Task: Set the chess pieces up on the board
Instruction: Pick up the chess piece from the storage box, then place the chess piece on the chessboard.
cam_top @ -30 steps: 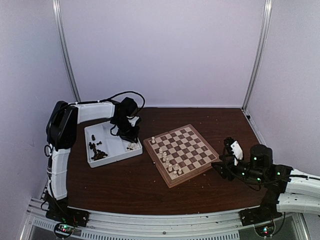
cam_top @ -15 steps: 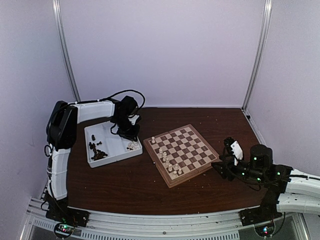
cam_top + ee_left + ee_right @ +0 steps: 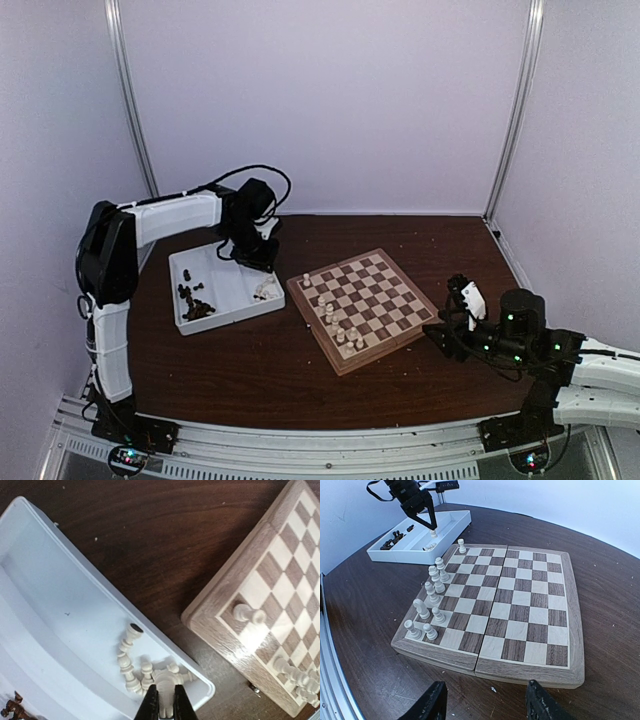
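Tray [image 3: 226, 285] left of board [image 3: 395, 290]

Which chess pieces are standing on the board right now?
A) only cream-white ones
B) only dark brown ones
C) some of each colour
A: the cream-white pieces alone stand on the board; the dark brown ones lie in the white tray.

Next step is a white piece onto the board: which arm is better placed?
Left. The left gripper is shut on a cream piece above the tray, right beside the board. The right gripper stands open and empty on the side of the board away from the tray.
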### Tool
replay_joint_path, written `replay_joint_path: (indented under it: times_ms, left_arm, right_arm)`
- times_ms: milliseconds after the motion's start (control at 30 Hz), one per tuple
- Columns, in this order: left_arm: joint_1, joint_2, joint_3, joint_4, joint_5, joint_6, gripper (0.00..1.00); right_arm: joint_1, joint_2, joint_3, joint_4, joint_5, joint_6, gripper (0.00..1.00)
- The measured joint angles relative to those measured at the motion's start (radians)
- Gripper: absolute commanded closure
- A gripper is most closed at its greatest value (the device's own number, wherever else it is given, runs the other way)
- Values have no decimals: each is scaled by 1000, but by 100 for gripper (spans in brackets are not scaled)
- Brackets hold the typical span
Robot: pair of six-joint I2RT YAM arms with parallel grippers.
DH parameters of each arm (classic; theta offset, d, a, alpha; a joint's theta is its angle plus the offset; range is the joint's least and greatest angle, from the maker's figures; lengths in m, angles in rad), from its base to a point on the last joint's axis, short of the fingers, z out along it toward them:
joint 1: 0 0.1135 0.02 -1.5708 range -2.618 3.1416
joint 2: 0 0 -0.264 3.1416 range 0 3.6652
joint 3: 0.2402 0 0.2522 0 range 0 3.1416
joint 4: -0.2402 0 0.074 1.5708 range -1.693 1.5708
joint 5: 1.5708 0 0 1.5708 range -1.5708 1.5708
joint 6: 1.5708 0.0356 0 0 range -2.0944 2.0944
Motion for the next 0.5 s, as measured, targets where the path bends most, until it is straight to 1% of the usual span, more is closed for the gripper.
replay_joint_path:
  times_ms: [233, 500]
  left_arm:
    - [-49, -169, -24, -7, -19, -6, 99]
    - [-144, -190, -68, 7, 0, -32, 99]
  right_arm:
    - [0, 0, 0, 0, 0, 0, 45]
    - [0, 0, 0, 0, 0, 0, 45]
